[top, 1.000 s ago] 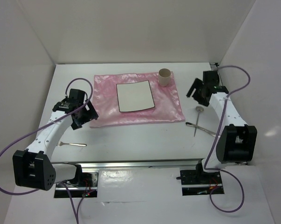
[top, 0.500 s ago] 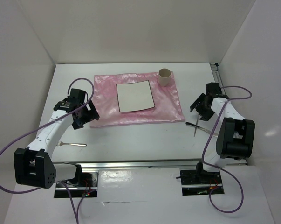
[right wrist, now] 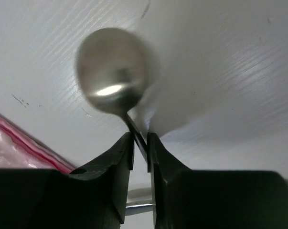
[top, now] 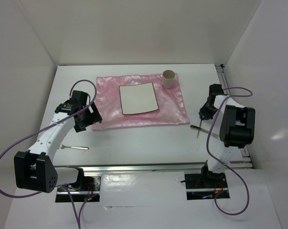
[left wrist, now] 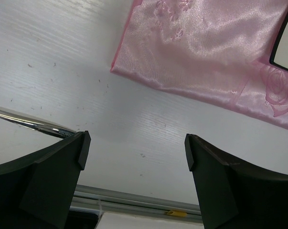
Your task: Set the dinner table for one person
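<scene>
On the dinner table point(top: 144, 140), right of the pink cloth point(top: 175, 107), lies a metal spoon point(right wrist: 114, 78). My right gripper point(right wrist: 140, 138) is down on it, its two black fingers closed against the thin neck just below the bowl. From above, that gripper point(top: 204, 114) covers the spoon's bowl and only the handle point(top: 198, 131) shows. My left gripper point(top: 89, 117) hovers open at the cloth's left edge with nothing between its fingers point(left wrist: 69, 152). A fork point(top: 74, 147) lies on the table near the left arm, and its handle point(left wrist: 29, 122) shows in the left wrist view.
A square white plate with a dark rim point(top: 138, 98) rests in the middle of the cloth, and a tan cup point(top: 169, 78) stands at the cloth's far right corner. A knife point(top: 195, 127) lies across the spoon's handle. Silver rails point(top: 148, 168) edge the table's near side.
The right arm folded back and lowered its gripper onto the spoon, and the jaws went from wide open to closed on the neck. The left arm barely moved.
</scene>
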